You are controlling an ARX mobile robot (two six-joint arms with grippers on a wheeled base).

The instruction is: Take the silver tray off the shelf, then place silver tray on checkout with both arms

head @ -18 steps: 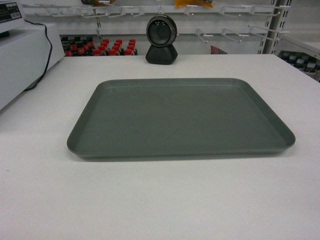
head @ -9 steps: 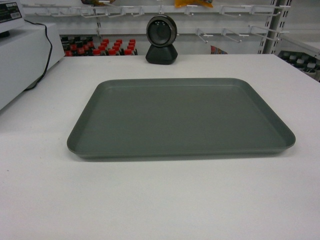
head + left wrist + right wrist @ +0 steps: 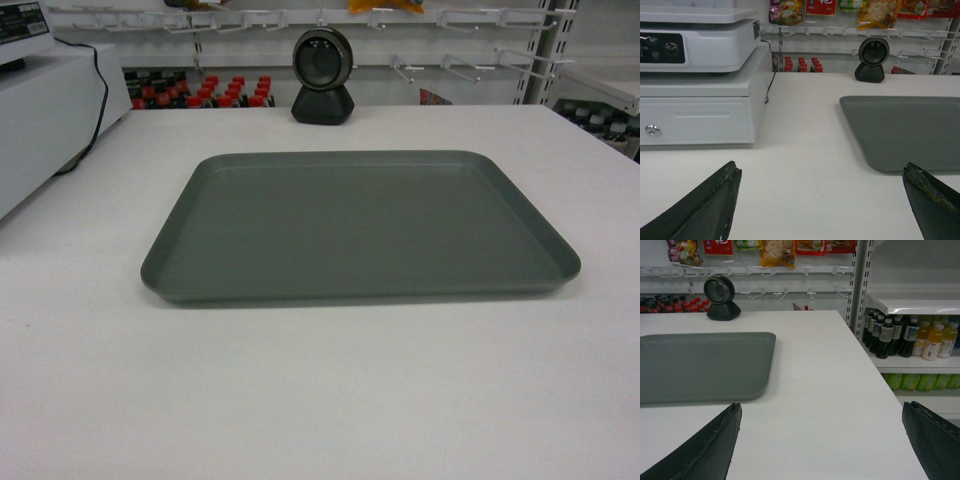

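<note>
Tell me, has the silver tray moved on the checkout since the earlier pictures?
Cannot tell. The silver tray and the scanner shift together in the head view, so the camera probably moved, not the tray.

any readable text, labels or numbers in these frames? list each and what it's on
Nothing can be read for certain.
Red sign above the hooks: white characters, cut off and blurred.
Snack bags on the hooks: print too blurred.
Cash register panel: small marks, too small.
Label on the register top, head view: lines of print, too small.
Drink bottles: labels too small.
Silver tray, checkout: unmarked.
</note>
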